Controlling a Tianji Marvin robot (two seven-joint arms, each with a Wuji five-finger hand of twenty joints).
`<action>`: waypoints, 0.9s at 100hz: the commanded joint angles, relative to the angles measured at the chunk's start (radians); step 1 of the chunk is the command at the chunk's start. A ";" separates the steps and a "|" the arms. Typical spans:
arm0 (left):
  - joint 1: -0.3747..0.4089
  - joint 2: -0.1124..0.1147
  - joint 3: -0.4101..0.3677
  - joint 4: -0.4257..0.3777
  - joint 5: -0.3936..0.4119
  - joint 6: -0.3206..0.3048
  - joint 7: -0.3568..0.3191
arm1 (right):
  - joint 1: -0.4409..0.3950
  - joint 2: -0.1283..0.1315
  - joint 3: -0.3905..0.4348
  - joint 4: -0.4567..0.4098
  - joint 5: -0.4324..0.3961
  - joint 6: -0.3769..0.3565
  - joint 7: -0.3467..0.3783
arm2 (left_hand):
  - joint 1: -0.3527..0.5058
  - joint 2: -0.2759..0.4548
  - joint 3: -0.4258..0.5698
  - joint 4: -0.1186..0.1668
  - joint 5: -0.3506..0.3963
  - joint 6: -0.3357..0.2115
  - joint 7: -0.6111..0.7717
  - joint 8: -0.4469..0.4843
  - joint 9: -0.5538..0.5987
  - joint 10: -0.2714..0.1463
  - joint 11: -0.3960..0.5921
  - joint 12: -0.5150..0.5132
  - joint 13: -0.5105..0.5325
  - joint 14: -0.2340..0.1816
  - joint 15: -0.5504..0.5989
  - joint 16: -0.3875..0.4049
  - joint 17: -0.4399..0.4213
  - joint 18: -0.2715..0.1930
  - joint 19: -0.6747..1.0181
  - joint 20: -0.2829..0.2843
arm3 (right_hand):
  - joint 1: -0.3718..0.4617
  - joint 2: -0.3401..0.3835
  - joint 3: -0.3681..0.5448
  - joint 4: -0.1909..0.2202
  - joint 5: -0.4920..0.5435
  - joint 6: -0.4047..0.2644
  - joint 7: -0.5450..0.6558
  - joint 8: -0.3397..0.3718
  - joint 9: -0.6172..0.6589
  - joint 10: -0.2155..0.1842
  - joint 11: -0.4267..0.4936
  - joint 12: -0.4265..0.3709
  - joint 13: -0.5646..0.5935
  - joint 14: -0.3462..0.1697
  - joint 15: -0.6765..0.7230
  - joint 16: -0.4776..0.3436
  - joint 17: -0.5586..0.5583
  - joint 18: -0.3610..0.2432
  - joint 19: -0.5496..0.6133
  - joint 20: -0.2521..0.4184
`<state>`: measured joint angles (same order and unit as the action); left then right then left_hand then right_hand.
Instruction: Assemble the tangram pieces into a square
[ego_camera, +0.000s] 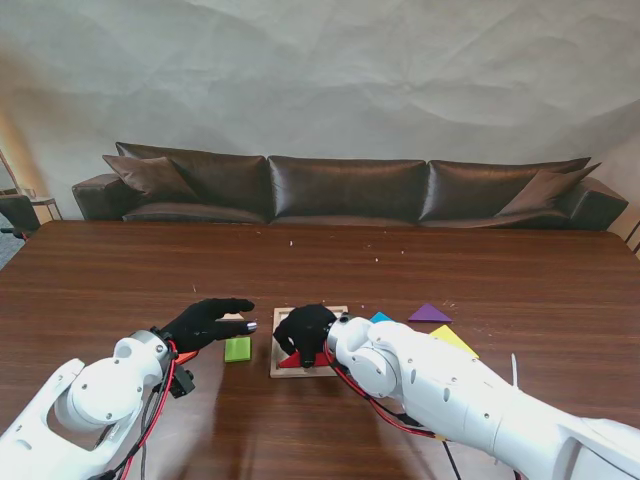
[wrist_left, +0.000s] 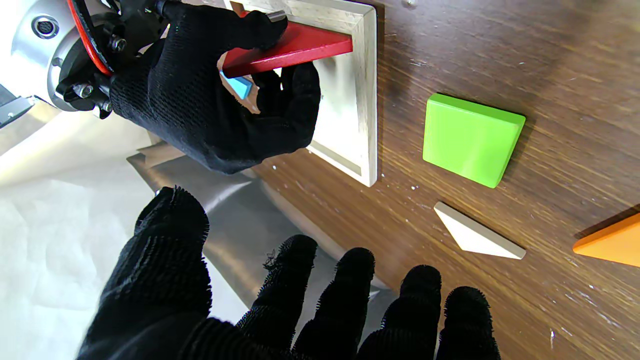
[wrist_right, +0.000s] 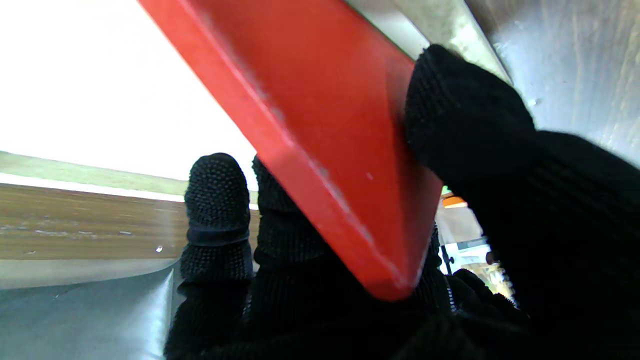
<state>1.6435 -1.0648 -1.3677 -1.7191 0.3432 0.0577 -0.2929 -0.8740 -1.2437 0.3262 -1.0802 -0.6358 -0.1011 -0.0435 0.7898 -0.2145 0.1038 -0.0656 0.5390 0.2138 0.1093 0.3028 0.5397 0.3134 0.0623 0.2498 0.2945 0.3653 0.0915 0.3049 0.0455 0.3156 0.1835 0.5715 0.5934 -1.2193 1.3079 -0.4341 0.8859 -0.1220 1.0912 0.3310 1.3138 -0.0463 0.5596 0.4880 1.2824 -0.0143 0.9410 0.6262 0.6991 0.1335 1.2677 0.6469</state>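
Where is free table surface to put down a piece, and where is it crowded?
Free: the wide table between the sofa and the pieces. Crowded: around the wooden frame, with both hands, the green square, and the purple triangle and yellow piece.

Both arms are glossy white, rounded shells. Red and black cables run along each wrist. The left hand (ego_camera: 207, 322) and right hand (ego_camera: 303, 330) wear black knitted gloves; a silver wrist flange (wrist_left: 42, 47) carries small screws.
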 joint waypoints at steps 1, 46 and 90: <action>0.001 0.000 0.000 0.000 0.000 0.003 -0.021 | -0.002 0.001 -0.002 -0.008 -0.002 -0.004 0.017 | 0.013 0.036 -0.021 0.036 0.002 0.001 -0.008 -0.006 0.009 0.005 -0.005 0.007 -0.019 -0.014 -0.016 -0.003 -0.024 -0.035 -0.018 0.008 | 0.012 -0.004 0.050 0.026 -0.021 0.006 -0.006 0.026 -0.016 0.049 -0.005 0.020 0.024 -0.033 -0.005 -0.002 0.158 0.023 -0.013 0.018; -0.002 0.000 0.003 0.004 -0.001 0.003 -0.024 | 0.008 -0.008 -0.006 0.018 -0.008 0.000 -0.004 | 0.014 0.037 -0.022 0.036 0.005 0.002 -0.006 -0.006 0.009 0.004 -0.005 0.008 -0.018 -0.012 -0.016 -0.003 -0.023 -0.035 -0.017 0.008 | -0.116 0.117 0.081 0.178 -0.090 0.062 -0.231 0.142 -0.194 0.063 0.039 -0.026 0.017 -0.010 -0.213 0.016 0.087 0.050 -0.039 0.016; -0.006 0.001 0.007 0.008 -0.003 0.005 -0.029 | 0.022 -0.017 -0.011 0.045 0.009 0.009 0.003 | 0.015 0.037 -0.023 0.036 0.004 0.002 -0.007 -0.006 0.019 0.008 -0.001 0.010 -0.016 -0.013 -0.015 -0.003 -0.023 -0.035 -0.017 0.008 | -0.165 0.165 0.073 0.236 -0.165 0.086 -0.262 0.122 -0.291 0.081 0.052 -0.056 -0.023 -0.003 -0.263 0.019 0.053 0.059 -0.046 0.017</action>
<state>1.6379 -1.0634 -1.3614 -1.7114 0.3423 0.0591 -0.2997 -0.8534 -1.2581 0.3181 -1.0360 -0.6241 -0.0950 -0.0585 0.7898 -0.2145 0.1037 -0.0656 0.5390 0.2138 0.1093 0.3027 0.5397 0.3136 0.0623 0.2498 0.2945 0.3653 0.0915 0.3049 0.0454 0.3156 0.1834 0.5715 0.4563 -1.0791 1.3462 -0.2244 0.7547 -0.0463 0.8385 0.4431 1.0542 0.0119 0.6003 0.4448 1.2696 -0.0143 0.6859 0.6385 0.6991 0.1709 1.2396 0.6474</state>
